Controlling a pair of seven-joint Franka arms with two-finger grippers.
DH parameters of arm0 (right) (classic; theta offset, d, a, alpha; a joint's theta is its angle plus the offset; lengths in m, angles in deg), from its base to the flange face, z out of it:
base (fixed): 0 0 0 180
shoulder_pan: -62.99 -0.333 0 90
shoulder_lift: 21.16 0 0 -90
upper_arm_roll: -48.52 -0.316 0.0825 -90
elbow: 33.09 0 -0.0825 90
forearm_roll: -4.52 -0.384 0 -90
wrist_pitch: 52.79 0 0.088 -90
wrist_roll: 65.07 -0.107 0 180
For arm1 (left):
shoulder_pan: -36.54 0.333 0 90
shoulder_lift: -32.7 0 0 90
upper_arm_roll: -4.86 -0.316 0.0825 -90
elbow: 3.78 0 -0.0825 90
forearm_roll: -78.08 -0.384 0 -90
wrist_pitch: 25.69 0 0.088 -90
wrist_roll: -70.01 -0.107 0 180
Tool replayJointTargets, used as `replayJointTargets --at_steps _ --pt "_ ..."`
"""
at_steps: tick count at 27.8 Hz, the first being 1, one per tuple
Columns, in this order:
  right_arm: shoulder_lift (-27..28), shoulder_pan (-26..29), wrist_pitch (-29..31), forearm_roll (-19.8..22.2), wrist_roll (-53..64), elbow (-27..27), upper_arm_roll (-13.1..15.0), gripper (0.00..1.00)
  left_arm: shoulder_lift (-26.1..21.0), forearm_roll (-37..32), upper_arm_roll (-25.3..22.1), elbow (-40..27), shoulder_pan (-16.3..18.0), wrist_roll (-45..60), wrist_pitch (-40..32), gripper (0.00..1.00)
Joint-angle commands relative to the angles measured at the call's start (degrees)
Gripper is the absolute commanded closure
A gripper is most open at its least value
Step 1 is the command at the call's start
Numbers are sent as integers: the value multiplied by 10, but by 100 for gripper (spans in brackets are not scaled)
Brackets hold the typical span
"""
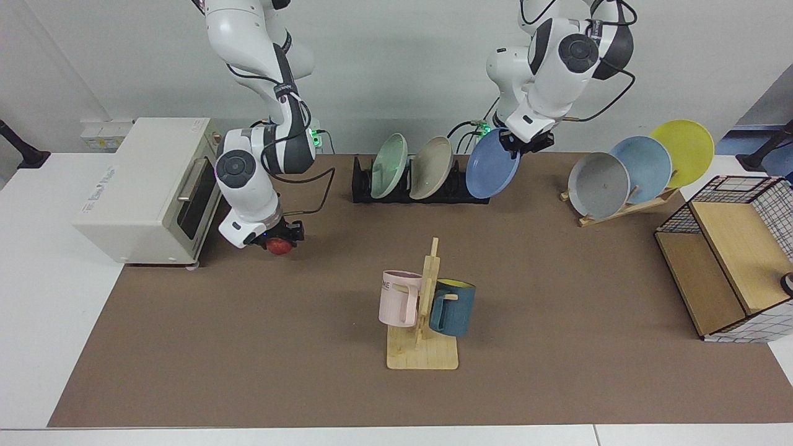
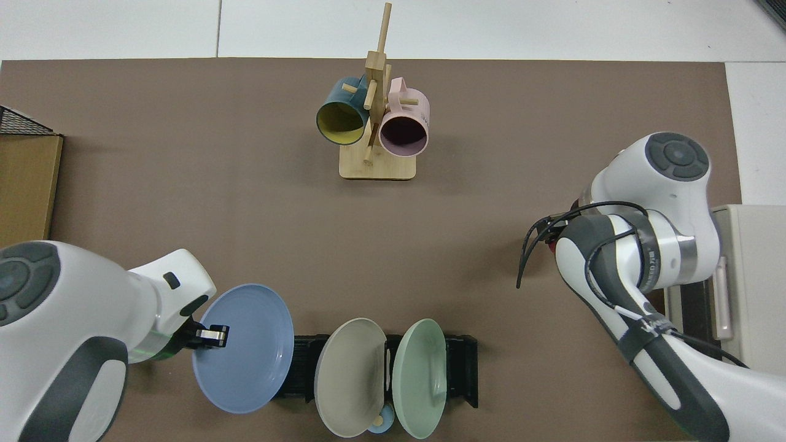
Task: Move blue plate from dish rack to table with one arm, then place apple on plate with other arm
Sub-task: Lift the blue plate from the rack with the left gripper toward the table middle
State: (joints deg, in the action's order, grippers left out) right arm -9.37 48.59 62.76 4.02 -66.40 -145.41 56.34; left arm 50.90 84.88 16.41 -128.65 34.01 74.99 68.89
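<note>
Table (image 1: 260, 371) with brown mat
Set on it: dish rack (image 1: 365, 189) upper centre, mug tree (image 1: 422, 356) centre, toaster oven (image 1: 148, 186) left.

Bright, even overhead light leaves only soft, short shadows on the table (image 1: 248, 371), with both views crisp and without glare.
</note>
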Motion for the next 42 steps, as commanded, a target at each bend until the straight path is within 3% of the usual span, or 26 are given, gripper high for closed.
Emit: replayJointTargets --at_steps 1,5,15,21,36,42 --pt "-21 11 -78 21 32 74 0 100 -34 2 -33 40 2 -1 16 100" --pt "-31 11 -114 25 41 121 0 100 -57 99 -52 43 2 -2 90 100" --pt "-55 16 -168 23 43 159 3 100 -184 214 -32 45 5 -70 261 100" --pt "-56 25 -170 10 44 182 -1 100 -250 209 0 63 7 -137 300 100" --pt "-59 16 -170 9 24 178 -7 100 -297 219 52 63 6 -111 396 100" --pt "-58 -5 -155 9 -2 169 -8 100 -300 214 80 57 -6 -52 421 83"
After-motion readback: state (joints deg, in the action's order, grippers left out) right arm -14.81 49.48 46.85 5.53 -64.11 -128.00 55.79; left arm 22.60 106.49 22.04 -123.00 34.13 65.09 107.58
